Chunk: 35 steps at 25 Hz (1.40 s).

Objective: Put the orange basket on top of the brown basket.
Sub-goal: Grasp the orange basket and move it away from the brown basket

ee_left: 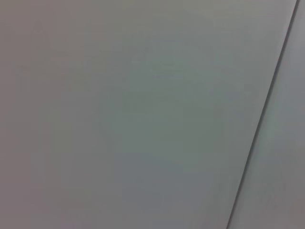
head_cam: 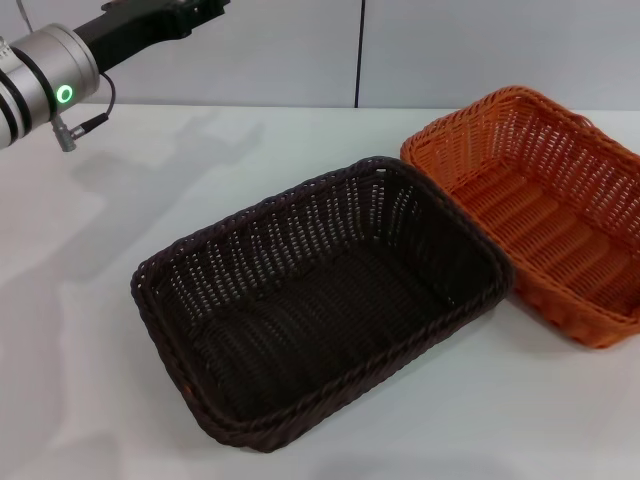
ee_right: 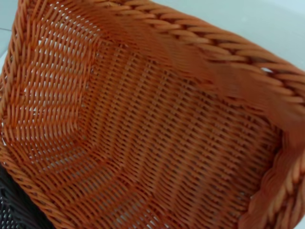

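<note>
At the far left of the head view, the left arm (head_cam: 50, 85), a silver cylinder with a glowing green ring and a black link behind it, hangs raised over the white table (head_cam: 90, 300), well apart from both baskets; its gripper is out of that view, and its wrist camera shows only a plain grey wall with one dark seam, so I cannot tell how its fingers stand; toward the middle sits the brown basket (head_cam: 320, 300), a very dark, nearly black rectangular woven tray with sloped open-weave sides and a braided rim, resting empty on the table; to its right lies the orange basket (head_cam: 540, 205), a bright orange woven rectangular tray of the same build, its near long side touching or slightly overlapping the dark rim; it looks tilted, though I cannot tell for certain; the right gripper is not seen, but its wrist view looks closely into the orange basket's interior.
</note>
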Available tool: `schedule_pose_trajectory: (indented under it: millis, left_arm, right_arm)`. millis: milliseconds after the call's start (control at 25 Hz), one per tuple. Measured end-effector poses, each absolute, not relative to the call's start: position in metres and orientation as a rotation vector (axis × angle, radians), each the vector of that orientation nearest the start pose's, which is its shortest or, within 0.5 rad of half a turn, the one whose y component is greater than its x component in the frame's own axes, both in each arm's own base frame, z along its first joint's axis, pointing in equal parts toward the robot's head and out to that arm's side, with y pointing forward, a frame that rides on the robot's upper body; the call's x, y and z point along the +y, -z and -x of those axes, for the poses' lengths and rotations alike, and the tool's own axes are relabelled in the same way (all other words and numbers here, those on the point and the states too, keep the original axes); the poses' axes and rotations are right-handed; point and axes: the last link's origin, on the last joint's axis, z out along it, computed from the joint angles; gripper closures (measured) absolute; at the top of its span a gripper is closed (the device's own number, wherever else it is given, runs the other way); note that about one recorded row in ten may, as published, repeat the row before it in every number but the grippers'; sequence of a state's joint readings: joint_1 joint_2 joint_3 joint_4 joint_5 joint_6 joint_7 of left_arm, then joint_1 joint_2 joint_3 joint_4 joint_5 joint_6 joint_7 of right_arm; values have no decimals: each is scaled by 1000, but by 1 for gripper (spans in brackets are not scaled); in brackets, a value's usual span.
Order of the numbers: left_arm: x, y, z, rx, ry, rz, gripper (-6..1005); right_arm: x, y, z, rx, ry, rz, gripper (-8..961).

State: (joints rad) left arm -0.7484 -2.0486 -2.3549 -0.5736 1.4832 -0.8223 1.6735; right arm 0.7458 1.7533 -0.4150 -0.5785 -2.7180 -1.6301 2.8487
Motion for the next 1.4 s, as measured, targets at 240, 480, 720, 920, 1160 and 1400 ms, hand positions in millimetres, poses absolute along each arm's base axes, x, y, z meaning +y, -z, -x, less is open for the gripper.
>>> schedule_pose_trajectory:
  millis: [240,480,720,920,1160,1400]
  left_arm:
    - [469,-49,215,-796,848,1985,150]
    - [469,-49,215,-798,845,1982,150]
    - [468,-47,217,-809,843,1983,150]
    - [467,-46,219,-818,844,1979,150]
    - [467,-46,219,-823,845,1974,150]
    - [468,-46,219,-824,848,1972,150]
  right_arm:
    - [363,-135,-327,2287,-121,1684,489]
    - [363,-144,-334,2239,-145,1645,694]
    - [367,-149,-342,2188,-187,1597,724]
    - [373,-149,-343,2148,-261,1586,730]
    - [378,-154,-347,2078,-352,1575,737]
    - [387,-160,-342,2010,-517,1593,736]
